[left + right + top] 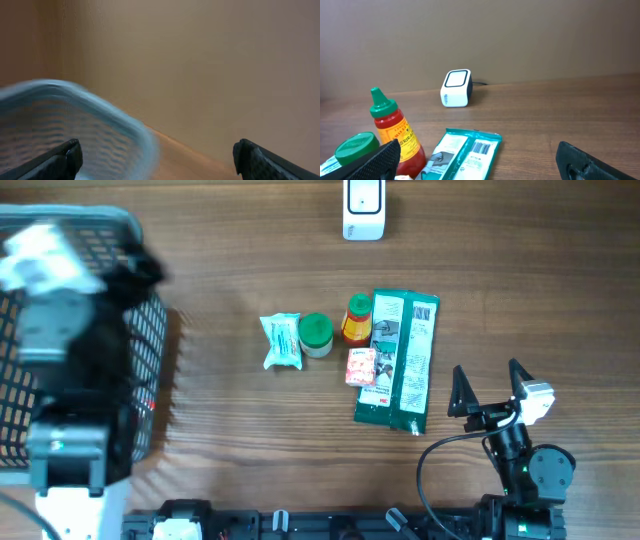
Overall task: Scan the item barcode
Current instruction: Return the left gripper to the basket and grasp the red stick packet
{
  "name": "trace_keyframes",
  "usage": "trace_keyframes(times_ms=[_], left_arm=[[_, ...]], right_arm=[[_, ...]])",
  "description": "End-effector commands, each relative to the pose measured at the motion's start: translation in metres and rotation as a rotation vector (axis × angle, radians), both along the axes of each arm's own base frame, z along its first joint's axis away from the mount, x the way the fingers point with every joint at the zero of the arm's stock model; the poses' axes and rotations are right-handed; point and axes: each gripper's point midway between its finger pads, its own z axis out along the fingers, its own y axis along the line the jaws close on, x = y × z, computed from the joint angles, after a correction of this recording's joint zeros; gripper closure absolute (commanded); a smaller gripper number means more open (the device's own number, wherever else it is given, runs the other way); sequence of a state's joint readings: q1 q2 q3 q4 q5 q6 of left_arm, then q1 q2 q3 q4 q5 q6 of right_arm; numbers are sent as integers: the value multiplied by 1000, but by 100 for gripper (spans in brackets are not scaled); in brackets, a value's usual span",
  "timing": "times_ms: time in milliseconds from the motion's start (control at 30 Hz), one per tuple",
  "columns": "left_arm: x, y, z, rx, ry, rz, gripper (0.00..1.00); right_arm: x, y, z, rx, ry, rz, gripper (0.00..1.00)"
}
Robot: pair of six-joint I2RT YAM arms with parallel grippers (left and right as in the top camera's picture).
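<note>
Both the left gripper [157, 152] and right gripper [479, 152] gape empty; we judge the green pouch [400, 360] light, floppy: pinch an edge.

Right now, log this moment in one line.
left claw: open, over basket | right claw: open, empty, beside green packet | barcode scanner: no item presented

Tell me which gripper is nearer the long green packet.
Right. The right gripper sits just beside the green packet, on its right; the left gripper hangs over the basket, far off.
</note>
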State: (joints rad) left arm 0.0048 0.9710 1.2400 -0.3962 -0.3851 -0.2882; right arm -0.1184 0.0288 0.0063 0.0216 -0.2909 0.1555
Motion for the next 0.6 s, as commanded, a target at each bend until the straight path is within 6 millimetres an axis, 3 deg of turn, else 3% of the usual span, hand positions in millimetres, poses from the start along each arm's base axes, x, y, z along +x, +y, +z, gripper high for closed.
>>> trace_keyframes(times_ms=[0, 33, 100, 267, 367, 467, 567], left_arm=[[-17, 69, -1, -116, -50, 239, 0], [-20, 88, -7, -116, -37, 298, 0], [-23, 107, -17, -121, -3, 355, 0], [-25, 132, -76, -165, 215, 437, 0], [-31, 148, -116, -362, 244, 555, 0], [-52, 166, -168, -678, 217, 784, 0], [-57, 172, -204, -891, 237, 844, 0]], right_arm=[[0, -2, 1, 1, -5, -10, 0], [0, -2, 1, 1, -5, -9, 0], [0, -2, 1, 2, -5, -9, 0], [0, -2, 1, 2, -5, -9, 0], [0, -2, 1, 2, -5, -10, 0], [0, -2, 1, 1, -5, -10, 0], [0, -2, 1, 1, -5, -9, 0]])
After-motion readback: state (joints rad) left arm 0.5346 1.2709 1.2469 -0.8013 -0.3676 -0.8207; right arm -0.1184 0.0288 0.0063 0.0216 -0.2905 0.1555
